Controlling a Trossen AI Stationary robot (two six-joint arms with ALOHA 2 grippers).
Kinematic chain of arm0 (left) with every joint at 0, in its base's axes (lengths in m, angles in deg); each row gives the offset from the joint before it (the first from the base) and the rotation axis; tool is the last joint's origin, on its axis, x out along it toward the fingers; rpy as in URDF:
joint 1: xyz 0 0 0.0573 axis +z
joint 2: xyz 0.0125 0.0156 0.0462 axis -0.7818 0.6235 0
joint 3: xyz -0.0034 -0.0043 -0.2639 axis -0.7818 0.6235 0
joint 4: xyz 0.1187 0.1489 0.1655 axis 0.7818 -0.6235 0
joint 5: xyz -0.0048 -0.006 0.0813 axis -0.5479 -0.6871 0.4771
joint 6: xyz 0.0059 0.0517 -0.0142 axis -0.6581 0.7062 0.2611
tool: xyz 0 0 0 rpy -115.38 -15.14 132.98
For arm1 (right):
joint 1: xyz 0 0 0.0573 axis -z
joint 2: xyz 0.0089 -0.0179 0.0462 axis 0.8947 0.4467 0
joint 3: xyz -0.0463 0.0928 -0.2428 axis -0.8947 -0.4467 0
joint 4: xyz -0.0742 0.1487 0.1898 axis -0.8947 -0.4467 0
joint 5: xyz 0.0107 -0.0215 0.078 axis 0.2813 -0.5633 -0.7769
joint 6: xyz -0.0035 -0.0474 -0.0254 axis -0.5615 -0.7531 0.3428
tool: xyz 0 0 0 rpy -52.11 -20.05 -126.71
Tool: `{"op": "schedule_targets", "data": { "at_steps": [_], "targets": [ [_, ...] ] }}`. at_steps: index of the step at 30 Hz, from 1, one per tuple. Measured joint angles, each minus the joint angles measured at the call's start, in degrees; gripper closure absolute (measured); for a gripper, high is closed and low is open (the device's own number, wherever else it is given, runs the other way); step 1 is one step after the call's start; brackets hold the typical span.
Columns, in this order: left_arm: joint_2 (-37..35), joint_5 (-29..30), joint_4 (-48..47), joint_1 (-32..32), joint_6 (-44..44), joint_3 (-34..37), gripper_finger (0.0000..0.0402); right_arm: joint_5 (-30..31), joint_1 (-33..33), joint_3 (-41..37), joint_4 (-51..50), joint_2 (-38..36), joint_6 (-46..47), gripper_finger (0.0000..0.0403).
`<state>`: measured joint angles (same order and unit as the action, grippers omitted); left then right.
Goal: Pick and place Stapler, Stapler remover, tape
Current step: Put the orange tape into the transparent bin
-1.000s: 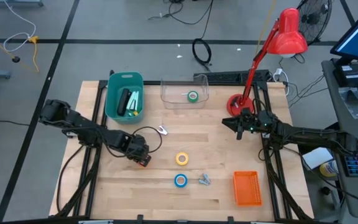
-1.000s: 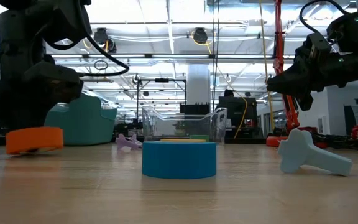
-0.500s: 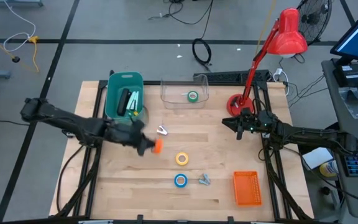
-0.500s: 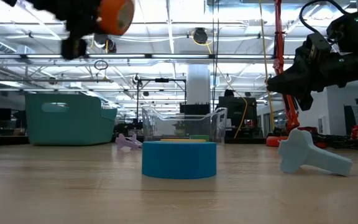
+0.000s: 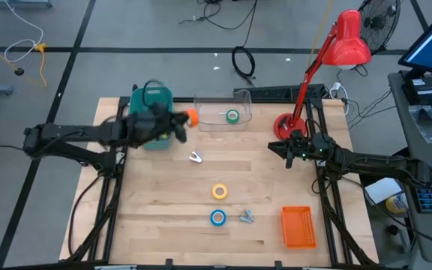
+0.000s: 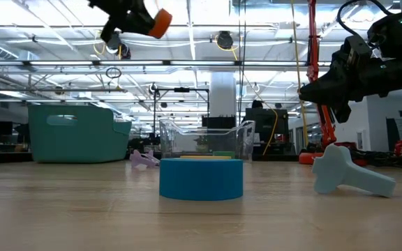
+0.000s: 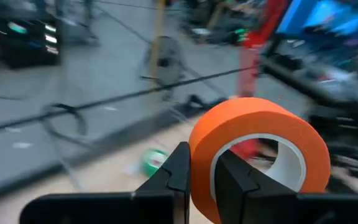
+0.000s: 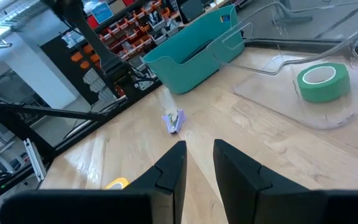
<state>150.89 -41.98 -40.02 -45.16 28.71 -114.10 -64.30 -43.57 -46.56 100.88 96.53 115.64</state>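
Note:
My left gripper (image 5: 183,124) is high above the table, between the teal bin (image 5: 142,96) and the clear tray (image 5: 242,105), shut on the orange tape roll (image 5: 191,117) (image 6: 160,22). The green roll (image 5: 232,115) (image 8: 323,81) lies flat in the clear tray. The yellow roll (image 5: 220,191) and the blue roll (image 5: 217,217) (image 6: 201,178) lie flat on the wood. A small purple staple remover (image 5: 195,157) (image 8: 174,120) lies near the table's middle. My right gripper (image 5: 288,150) (image 8: 199,163) waits slightly open beside the red lamp's base (image 5: 283,126). My left arm hides the bin's contents. My left gripper holds the orange tape roll by its wall (image 7: 202,163), pinched with one finger (image 7: 180,171) outside and the other finger (image 7: 234,177) in the open centre. The roll is lifted clear, standing on edge out past the fingertips, with its open centre showing in the left wrist view.
A pale blue T-shaped piece (image 5: 246,217) (image 6: 347,178) lies right of the blue roll. An orange basket (image 5: 298,226) sits near the table's near right corner. The red lamp (image 5: 349,41) rises over the far right side. Bare wood spreads across the near left.
My left gripper lifted the orange roll off the table at the left, then carried it up and toward the far edge, from near the table's middle to a spot beside the clear tray. The arm swung round over the teal bin. My right arm kept still.

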Motion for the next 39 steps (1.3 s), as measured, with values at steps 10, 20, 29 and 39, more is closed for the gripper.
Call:
{"op": "schedule_targets", "data": {
  "at_steps": [10, 20, 29, 39],
  "targets": [
    [19.0, -8.8, -22.8, 16.6, 15.2, -24.2, 0.0363, 0.0, 0.0, 0.0, 0.0, 0.0, 0.0, 0.033],
    [37.2, -21.5, -25.7, 25.5, 23.5, -36.2, 0.0363, 0.0, 0.0, 0.0, 0.0, 0.0, 0.0, 0.033],
    [49.5, -30.9, -28.2, 28.6, 23.8, -39.0, 0.0363, 0.0, 0.0, 0.0, -0.9, 0.0, 1.5, 0.033],
    [55.2, -32.2, -31.1, 29.2, 24.9, -40.0, 0.0363, 0.1, 0.0, 0.0, -1.4, 0.0, 3.0, 0.033]
  ]
}}
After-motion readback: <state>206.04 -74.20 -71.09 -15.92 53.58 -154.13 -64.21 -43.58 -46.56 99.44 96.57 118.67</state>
